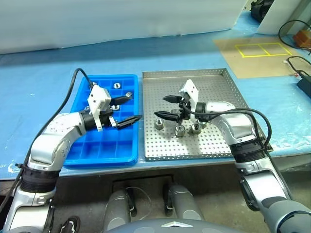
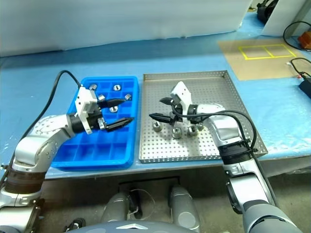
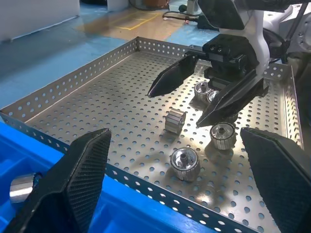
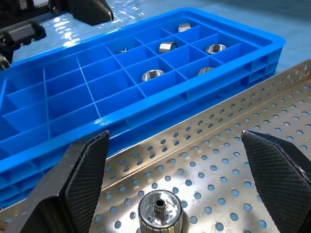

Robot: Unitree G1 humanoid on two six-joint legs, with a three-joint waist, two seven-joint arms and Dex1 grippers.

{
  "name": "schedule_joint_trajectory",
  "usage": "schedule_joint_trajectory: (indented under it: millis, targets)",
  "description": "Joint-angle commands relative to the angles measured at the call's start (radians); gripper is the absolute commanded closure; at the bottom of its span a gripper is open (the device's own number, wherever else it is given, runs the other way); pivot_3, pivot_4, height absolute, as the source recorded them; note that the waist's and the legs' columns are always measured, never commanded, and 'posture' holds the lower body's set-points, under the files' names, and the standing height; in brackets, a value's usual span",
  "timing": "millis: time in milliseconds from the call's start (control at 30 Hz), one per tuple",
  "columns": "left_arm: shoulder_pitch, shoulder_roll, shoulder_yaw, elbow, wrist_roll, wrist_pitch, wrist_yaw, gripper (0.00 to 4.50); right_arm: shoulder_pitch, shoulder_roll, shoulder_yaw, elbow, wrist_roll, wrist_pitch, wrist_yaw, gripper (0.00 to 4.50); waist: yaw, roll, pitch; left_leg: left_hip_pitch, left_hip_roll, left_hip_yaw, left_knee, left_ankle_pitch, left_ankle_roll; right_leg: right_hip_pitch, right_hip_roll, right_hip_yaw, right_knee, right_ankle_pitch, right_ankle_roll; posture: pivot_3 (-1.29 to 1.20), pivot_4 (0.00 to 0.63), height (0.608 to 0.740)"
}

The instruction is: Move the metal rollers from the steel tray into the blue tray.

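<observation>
The steel tray [image 1: 214, 145] lies right of the blue tray [image 1: 104, 145] on the blue-covered table. Several metal rollers [image 1: 180, 130] stand in a loose cluster near the steel tray's front middle. Several more rollers [image 1: 116, 85] rest in the blue tray's far compartments. My right gripper [image 1: 159, 107] hovers open and empty just above the cluster, pointing left; one roller [image 4: 160, 215] sits right between its fingers' line, below them. My left gripper [image 1: 135, 107] hangs open and empty over the blue tray's right edge, pointing at the steel tray.
A brown board with yellow tape squares [image 1: 257, 56] lies at the back right. Black cables [image 1: 301, 73] run along the table's right side. The table's front edge is just before both trays. A white wall stands behind.
</observation>
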Motion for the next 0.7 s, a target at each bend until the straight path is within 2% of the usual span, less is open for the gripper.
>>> schedule_joint_trajectory:
  millis: [33,433,533,700]
  targets:
    - [-0.108,0.016,-0.040,0.101,0.038,-0.045,-0.091,0.00,-0.005,-0.027,-0.046,-0.030,0.003,-0.035,0.000,0.03,-0.002,0.000,0.000,0.000,0.000,0.000,0.000,0.000,0.000,0.000,0.000,0.000,0.000,0.000,0.000,-0.58,0.150,0.740]
    - [-0.445,-0.125,-0.249,0.693,0.297,-0.318,-0.336,0.00,0.109,-0.030,-0.077,-0.167,0.027,0.004,-0.071,0.03,-0.063,0.000,0.000,-0.006,-0.001,0.000,0.000,0.000,0.007,-0.003,0.000,0.001,-0.003,0.000,0.000,-0.73,0.150,0.740]
    - [-0.493,-0.148,-0.278,0.746,0.311,-0.319,-0.426,0.00,0.142,-0.023,-0.084,-0.206,0.032,0.020,-0.102,0.03,-0.087,0.000,0.000,-0.006,-0.001,0.000,0.000,-0.001,0.007,-0.003,0.000,0.000,-0.004,0.000,0.000,-0.76,0.150,0.740]
    - [-0.503,-0.140,-0.373,0.833,0.425,-0.407,-0.546,0.00,0.185,-0.025,-0.095,-0.251,0.042,0.035,-0.135,0.03,-0.137,0.000,0.000,-0.007,-0.001,0.000,0.000,-0.001,0.008,-0.003,0.000,0.000,-0.005,0.000,0.000,-0.79,0.150,0.740]
